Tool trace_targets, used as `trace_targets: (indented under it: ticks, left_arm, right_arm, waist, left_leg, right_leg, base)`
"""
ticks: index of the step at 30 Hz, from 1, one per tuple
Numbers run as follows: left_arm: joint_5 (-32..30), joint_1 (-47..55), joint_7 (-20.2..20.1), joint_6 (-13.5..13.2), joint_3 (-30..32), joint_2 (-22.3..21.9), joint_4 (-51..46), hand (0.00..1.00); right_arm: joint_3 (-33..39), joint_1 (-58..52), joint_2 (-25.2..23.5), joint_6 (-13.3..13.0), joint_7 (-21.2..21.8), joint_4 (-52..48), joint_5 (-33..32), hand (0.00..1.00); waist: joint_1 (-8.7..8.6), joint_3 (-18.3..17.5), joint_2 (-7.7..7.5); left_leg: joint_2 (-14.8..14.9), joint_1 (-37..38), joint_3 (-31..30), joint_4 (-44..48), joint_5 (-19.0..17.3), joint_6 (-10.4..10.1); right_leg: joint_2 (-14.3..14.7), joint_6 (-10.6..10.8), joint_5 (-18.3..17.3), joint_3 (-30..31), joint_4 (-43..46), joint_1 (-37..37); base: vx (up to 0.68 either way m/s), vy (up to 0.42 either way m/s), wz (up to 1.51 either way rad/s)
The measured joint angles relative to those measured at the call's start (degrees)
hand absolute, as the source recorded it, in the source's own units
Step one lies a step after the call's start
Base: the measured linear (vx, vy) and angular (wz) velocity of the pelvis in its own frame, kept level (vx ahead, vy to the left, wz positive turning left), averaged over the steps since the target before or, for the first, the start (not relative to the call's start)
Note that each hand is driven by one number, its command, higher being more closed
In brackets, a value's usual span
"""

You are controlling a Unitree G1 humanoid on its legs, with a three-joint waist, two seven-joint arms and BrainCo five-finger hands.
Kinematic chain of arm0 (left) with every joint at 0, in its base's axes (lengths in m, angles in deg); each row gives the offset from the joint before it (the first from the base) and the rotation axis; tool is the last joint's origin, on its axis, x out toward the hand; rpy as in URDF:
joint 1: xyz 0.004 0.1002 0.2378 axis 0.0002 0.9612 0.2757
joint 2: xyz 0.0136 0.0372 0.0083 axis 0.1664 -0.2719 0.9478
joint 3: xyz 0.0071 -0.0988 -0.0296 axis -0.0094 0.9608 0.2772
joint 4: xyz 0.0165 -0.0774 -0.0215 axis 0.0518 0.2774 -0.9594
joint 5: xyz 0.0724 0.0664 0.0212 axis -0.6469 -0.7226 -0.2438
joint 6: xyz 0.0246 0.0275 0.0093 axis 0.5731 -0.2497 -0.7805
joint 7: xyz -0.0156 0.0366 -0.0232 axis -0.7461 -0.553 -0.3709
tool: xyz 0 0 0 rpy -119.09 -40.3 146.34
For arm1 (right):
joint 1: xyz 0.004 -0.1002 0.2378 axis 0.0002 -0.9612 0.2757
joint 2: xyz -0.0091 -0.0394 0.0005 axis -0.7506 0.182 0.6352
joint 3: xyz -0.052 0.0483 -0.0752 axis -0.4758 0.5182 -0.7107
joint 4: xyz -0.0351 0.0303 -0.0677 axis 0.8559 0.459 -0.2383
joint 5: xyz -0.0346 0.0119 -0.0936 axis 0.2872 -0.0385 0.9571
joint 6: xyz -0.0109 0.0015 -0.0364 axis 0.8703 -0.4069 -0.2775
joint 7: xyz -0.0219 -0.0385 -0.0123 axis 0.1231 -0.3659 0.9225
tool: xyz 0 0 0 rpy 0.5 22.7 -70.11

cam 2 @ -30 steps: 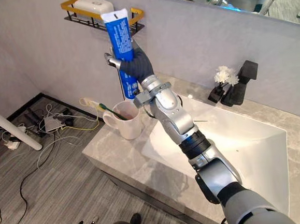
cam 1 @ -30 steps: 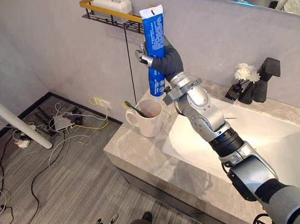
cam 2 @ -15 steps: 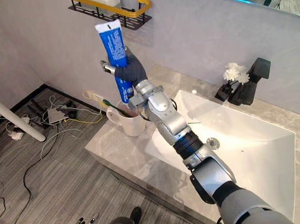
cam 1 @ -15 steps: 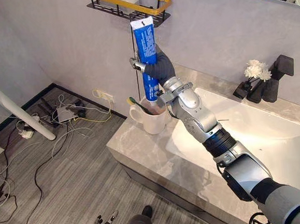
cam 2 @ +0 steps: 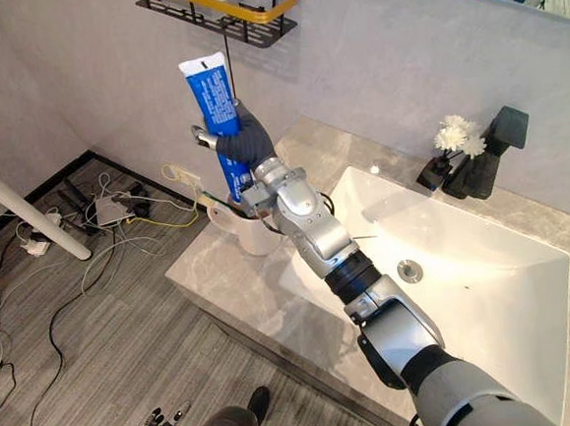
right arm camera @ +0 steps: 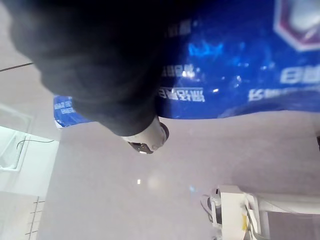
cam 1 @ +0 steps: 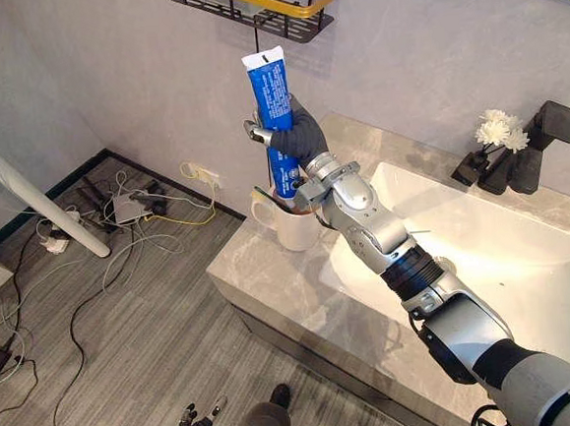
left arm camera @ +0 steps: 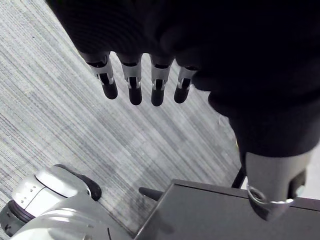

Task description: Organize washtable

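The right hand [cam 1: 299,135] is curled tight round a blue plastic toothpaste tube [cam 1: 268,86], holding it upright right above a white ceramic mug [cam 1: 298,229]. The tube's lower end reaches the mug's mouth; whether it touches is unclear. The mug stands on the grey marble table [cam 1: 266,279], a green toothbrush [cam 1: 262,192] leaning in it. A white basin [cam 1: 527,273] lies beside the mug. The left hand [left arm camera: 131,82] hangs below it with its fingers straight.
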Motion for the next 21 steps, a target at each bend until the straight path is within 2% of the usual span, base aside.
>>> trace_targets:
  ticks: [1,2,21]
  left_arm:
    - [0.0,0.0,0.0,0.0,0.0,0.0,0.0,0.0]
    - [0.0,0.0,0.0,0.0,0.0,0.0,0.0,0.0]
    - [0.0,0.1,0.0,0.4,0.0,0.1,0.1,0.0]
  right_arm:
    - [0.0,0.0,0.0,0.0,0.0,0.0,0.0,1.0]
    - [-0.1,0.0,0.0,0.0,0.0,0.0,0.0,0.0]
    - [-0.3,-2.0,1.9,0.1,0.2,-0.4,2.3,0.0]
  waist:
    - [0.0,0.0,0.0]
    - [-0.02,0.0,0.0]
    - [-0.35,-0.1,-0.08]
  left_leg:
    - [0.0,0.0,0.0,0.0,0.0,0.0]
    - [0.0,0.1,0.1,0.0,0.0,0.0]
    - [0.0,1.0,0.5,0.0,0.0,0.0]
  right_leg:
    - [0.0,0.0,0.0,0.0,0.0,0.0]
    - [0.0,0.0,0.0,0.1,0.0,0.0]
    - [-0.1,0.0,0.0,0.3,0.3,0.3]
  base:
    - [0.0,0.0,0.0]
    - [0.0,0.0,0.0]
    - [0.0,0.0,0.0]
